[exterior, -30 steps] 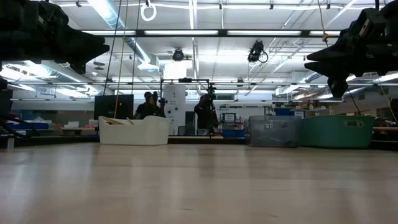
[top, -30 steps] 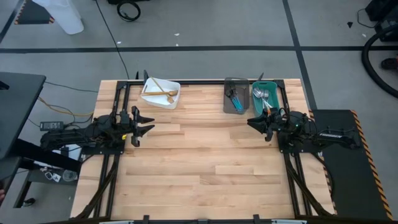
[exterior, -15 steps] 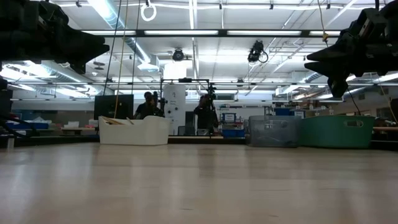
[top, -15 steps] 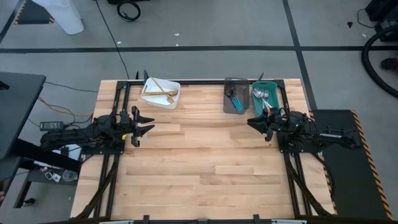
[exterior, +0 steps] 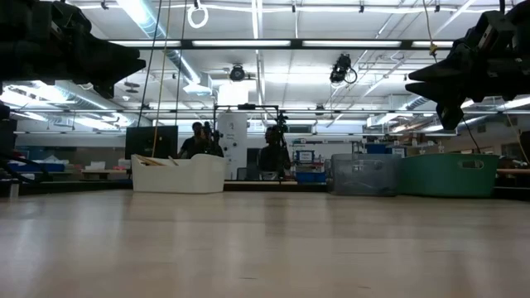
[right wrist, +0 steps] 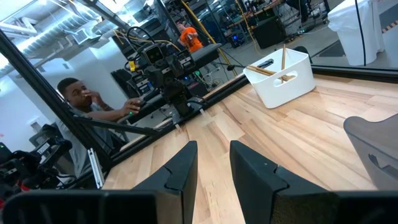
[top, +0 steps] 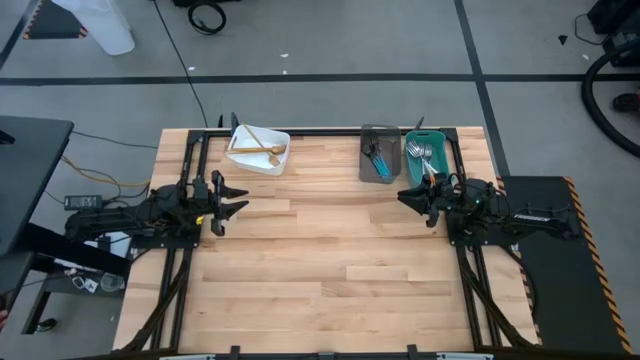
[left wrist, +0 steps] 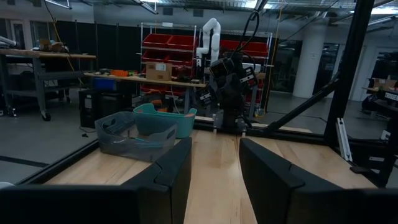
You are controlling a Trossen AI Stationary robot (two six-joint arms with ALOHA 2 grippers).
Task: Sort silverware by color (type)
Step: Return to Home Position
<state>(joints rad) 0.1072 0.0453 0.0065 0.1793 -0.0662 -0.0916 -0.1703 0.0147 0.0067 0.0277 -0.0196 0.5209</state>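
Observation:
The silverware lies in three bins at the table's far edge. Gold pieces [top: 258, 146] rest in the white bin [top: 244, 160]. Blue-handled pieces [top: 377, 158] are in the grey bin [top: 366, 170], and pieces with metal ends [top: 420, 152] are in the teal bin [top: 409, 170]. My left gripper [top: 236, 197] hovers open at the table's left edge, pointing level toward the right, with nothing between its fingers [left wrist: 214, 171]. My right gripper [top: 404, 196] hovers open near the right edge, just in front of the teal bin, pointing left, with nothing in it [right wrist: 213, 168].
Bare wooden tabletop [top: 330, 260] stretches between the two arms and toward the near edge. A black frame rail [top: 320, 131] runs along the far edge behind the bins. A person [right wrist: 84, 106] sits beyond the table's left side, and others [exterior: 199, 136] stand far off.

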